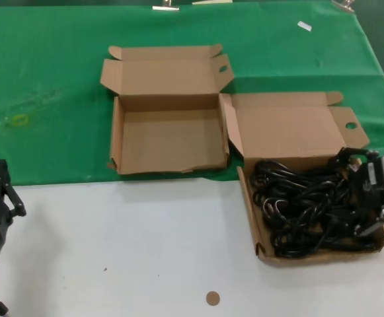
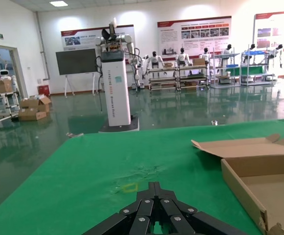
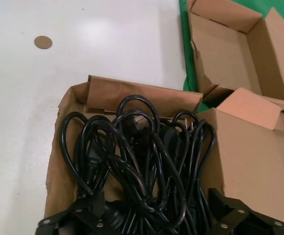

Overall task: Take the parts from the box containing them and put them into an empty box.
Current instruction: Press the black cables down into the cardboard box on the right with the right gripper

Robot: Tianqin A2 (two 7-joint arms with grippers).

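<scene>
The parts, a tangle of black power cords (image 1: 304,205) (image 3: 142,156), fill the box containing them (image 1: 291,129) (image 3: 132,95) at the right, with its lid standing open behind. My right gripper (image 1: 358,195) (image 3: 156,218) is down in that box at its right side, open, one finger on each side of the cord bundle. The empty box (image 1: 168,142) (image 3: 229,44) (image 2: 271,171) lies open to the left, on the green cloth. At the lower left my left gripper (image 1: 0,173) (image 2: 154,186) is shut on nothing, away from both boxes.
A green cloth (image 1: 46,79) covers the far half of the white table (image 1: 145,251). A small brown disc (image 1: 212,298) (image 3: 43,42) lies on the white part near the front edge. A yellow mark (image 1: 20,119) shows on the cloth at the left.
</scene>
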